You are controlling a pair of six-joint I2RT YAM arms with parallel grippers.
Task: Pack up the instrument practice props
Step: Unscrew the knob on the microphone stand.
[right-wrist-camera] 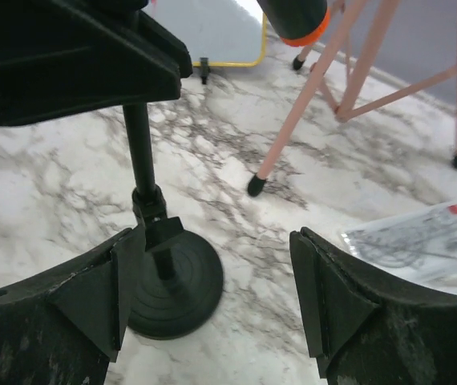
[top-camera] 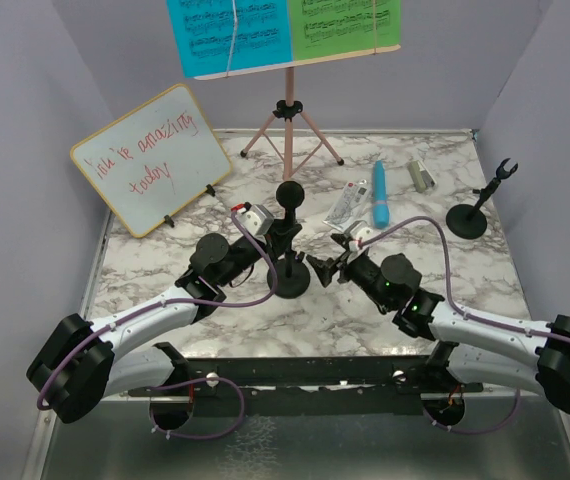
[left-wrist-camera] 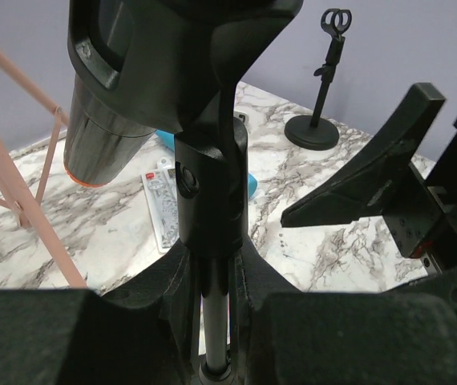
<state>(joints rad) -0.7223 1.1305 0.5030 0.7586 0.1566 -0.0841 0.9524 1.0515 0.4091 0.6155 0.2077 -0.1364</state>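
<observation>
So the left gripper (top-camera: 283,240) is clamped on the stem of the mic holder (top-camera: 290,282) in the middle of the table (top-camera: 145,270). The left wrist view shows the fingers (left-wrist-camera: 176,289) pinched in on either side of the thin rod, just under the swivel joint. The holder stands upright on its round base, and the black mic (top-camera: 288,193) sits in the clip on top, orange ring facing down. The right gripper (top-camera: 325,265) is just beside that holder on its right side with the jaws spread wide and nothing in them. From the right wrist cam, the base sits low by the left-hand finger (right-wrist-camera: 84,305), but it's hard to say if they touch. The blue mic (top-camera: 379,193) lies flat further back, beside a white packet (top-camera: 348,203), with a silver cylinder (top-camera: 421,175) just to its right. The second holder (top-camera: 468,215) stands upright near the right edge, well apart from both arms. The pink stand (top-camera: 287,120) is at the back centre, and the blue sheet (top-camera: 227,35) and green sheet (top-camera: 345,22) sit side by side on its tray. The whiteboard (top-camera: 150,160) is propped up back left.
</observation>
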